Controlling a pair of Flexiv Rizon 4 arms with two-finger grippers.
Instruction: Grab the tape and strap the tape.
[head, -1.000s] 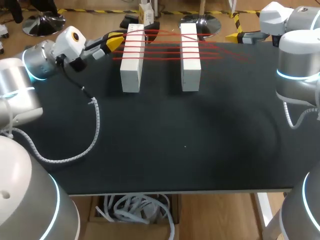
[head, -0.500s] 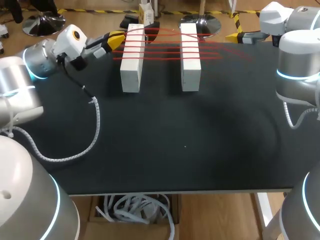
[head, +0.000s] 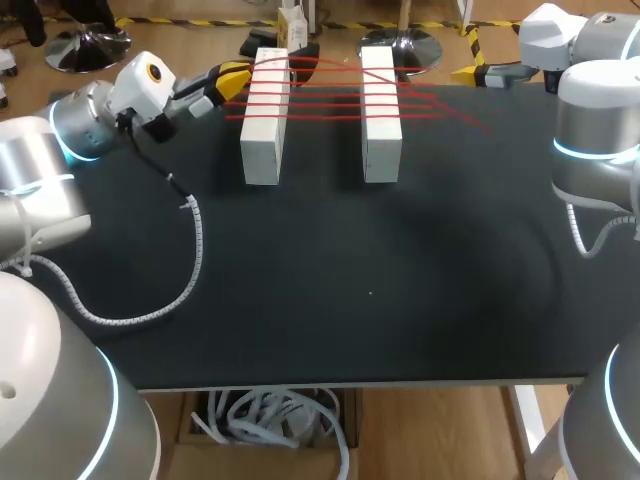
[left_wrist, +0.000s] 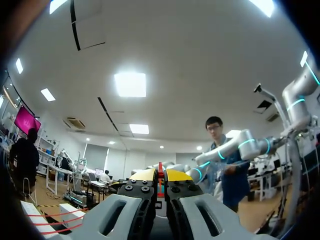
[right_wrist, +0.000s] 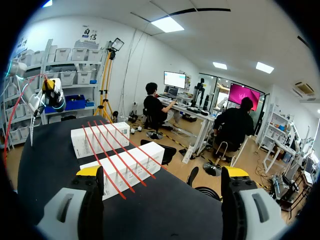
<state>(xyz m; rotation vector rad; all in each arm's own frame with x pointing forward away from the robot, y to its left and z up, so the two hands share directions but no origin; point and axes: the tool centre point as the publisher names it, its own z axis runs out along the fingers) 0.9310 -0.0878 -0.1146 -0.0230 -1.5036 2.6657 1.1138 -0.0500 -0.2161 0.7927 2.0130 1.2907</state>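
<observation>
My left arm (head: 85, 125) comes in low over the bench (head: 350, 290) from the near-left of the left block (head: 263, 125). Its wrist is tipped back so that the fingers point slanting upward toward that block's far end, and their yellow tips (head: 231, 78) stand just beside it. The left jaws are clenched on the tape (head: 320, 98). From there the tape runs as several red strands across the far half of the left block and on over the right block (head: 380, 115), which lies parallel and apart from it. One strand slants down to the bench well beyond the right block. My right arm (head: 592, 110) stands upright, far to the right of the left block. Its wrist is turned inward at the far edge of the bench, and the right jaws are released and hold nothing. The head view does not show the contact at the left jaws. The left wrist view does: a red strip is pinched upright between the closed tips. The right wrist view shows its own fingers spread wide, with both strapped blocks ahead of them and my left arm beyond the left block.
</observation>
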